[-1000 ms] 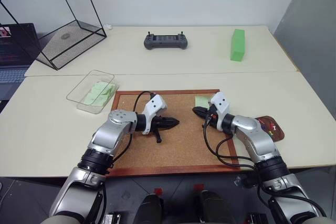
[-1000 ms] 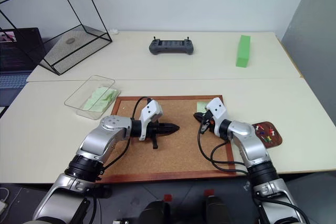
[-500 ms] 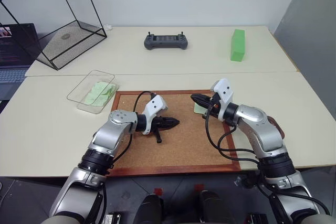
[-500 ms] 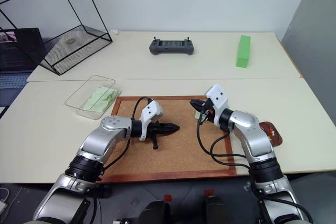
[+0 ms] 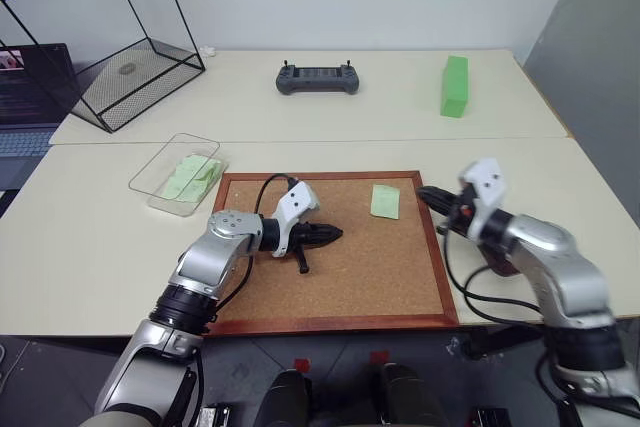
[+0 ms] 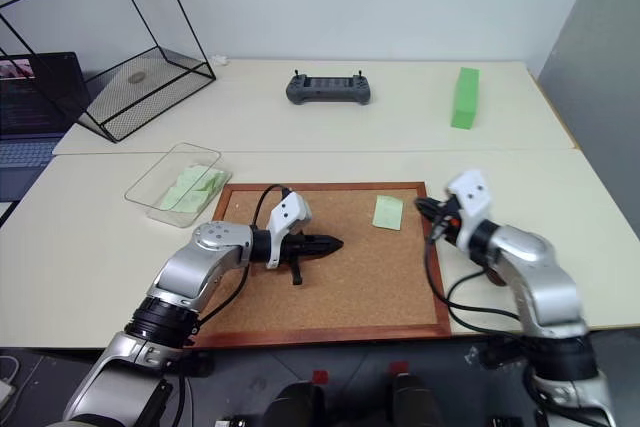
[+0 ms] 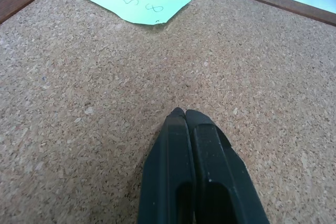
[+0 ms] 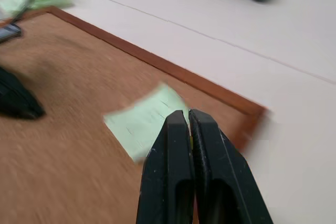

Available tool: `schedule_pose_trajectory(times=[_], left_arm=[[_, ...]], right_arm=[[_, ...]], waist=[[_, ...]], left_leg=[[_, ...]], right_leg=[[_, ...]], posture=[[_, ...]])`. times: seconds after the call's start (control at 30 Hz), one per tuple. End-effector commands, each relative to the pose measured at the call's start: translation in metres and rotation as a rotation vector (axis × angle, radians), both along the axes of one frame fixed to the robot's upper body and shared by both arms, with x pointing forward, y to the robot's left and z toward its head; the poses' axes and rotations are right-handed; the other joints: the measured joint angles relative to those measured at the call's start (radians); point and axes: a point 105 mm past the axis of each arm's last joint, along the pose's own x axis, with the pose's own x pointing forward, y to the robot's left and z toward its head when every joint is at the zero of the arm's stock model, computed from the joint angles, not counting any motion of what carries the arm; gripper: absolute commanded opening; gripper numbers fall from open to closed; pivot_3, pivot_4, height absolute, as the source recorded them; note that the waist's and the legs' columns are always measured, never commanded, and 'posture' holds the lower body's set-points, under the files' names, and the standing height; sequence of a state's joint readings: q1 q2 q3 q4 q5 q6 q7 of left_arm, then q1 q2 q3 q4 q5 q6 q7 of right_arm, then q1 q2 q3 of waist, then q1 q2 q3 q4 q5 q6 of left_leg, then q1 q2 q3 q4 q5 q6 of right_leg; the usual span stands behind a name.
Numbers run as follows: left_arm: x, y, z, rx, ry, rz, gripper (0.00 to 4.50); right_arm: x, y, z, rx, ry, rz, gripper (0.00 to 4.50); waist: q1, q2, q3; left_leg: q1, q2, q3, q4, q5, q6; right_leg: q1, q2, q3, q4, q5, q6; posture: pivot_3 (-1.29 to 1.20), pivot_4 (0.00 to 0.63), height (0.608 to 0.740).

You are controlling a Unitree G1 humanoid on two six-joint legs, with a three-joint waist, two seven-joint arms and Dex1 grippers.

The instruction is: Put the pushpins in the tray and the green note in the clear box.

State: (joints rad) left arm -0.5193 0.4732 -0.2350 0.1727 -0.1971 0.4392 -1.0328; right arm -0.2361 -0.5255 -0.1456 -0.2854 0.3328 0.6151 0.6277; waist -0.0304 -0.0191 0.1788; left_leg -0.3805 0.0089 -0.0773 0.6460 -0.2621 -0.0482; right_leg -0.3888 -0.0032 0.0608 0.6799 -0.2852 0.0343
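Clear box (image 5: 172, 187): on the table just off the cork board's (image 5: 330, 287) far-left corner; pale green slips of paper lie inside it.
Green note (image 5: 384, 201): flat on the cork board near its far-right corner, apart from both grippers; dark handwriting shows on it in the left wrist view.
Tray (image 5: 503, 265): dark reddish-brown, on the table just right of the board, mostly hidden behind the right arm; what is in it cannot be made out.
Pushpins: one in the right gripper; others not discernible, possibly in the hidden tray.
Left gripper (image 5: 335, 234): fingers pressed together, nothing between them, tip low over the bare cork near the board's middle.
Right gripper (image 5: 428, 193): fingers closed on a small yellow pushpin, over the board's right frame edge, pointing toward the note.
Wire-frame cube (image 5: 95, 42): far left of the table; a small round object lies on its mesh base.
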Motion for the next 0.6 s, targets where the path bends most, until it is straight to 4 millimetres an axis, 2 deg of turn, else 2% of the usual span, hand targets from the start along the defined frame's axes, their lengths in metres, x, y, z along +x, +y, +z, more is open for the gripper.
schedule_pose_trajectory(times=[0.03, 0.17, 0.47, 0.6], left_arm=[[-0.003, 0.001, -0.012, 0.031, 0.026, 0.008, 0.00], [-0.002, 0.000, -0.013, 0.032, 0.030, 0.000, 0.00], [0.002, -0.004, -0.012, 0.034, 0.027, -0.020, 0.00], [0.003, -0.004, -0.011, 0.036, 0.025, -0.024, 0.00]], right_arm=[[-0.016, -0.022, 0.011, 0.003, -0.020, -0.089, 0.02], [-0.030, -0.052, -0.003, -0.018, 0.025, -0.216, 0.02], [-0.039, -0.084, -0.026, -0.051, 0.076, -0.374, 0.02], [-0.042, -0.091, -0.030, -0.041, 0.091, -0.401, 0.02]], waist=[[-0.001, 0.000, 0.000], [0.000, 0.000, 0.000], [0.000, 0.000, 0.000], [0.002, 0.000, 0.000]], left_leg=[[0.001, 0.000, 0.000, 0.000, 0.000, 0.000], [0.000, -0.001, 0.001, 0.000, 0.000, 0.000], [0.001, -0.001, 0.002, 0.000, 0.000, 0.000], [0.000, -0.001, 0.002, 0.000, 0.000, 0.000]], right_leg=[[0.000, 0.000, 0.000, 0.000, 0.000, 0.000], [0.000, 0.001, 0.001, 0.000, 0.000, 0.000], [0.000, 0.000, 0.002, -0.001, -0.002, 0.003], [0.001, 0.000, 0.002, -0.001, -0.002, 0.003]], posture=[[0.00, 0.150, 0.740], [0.00, 0.150, 0.740], [0.00, 0.150, 0.740], [0.00, 0.150, 0.740]])
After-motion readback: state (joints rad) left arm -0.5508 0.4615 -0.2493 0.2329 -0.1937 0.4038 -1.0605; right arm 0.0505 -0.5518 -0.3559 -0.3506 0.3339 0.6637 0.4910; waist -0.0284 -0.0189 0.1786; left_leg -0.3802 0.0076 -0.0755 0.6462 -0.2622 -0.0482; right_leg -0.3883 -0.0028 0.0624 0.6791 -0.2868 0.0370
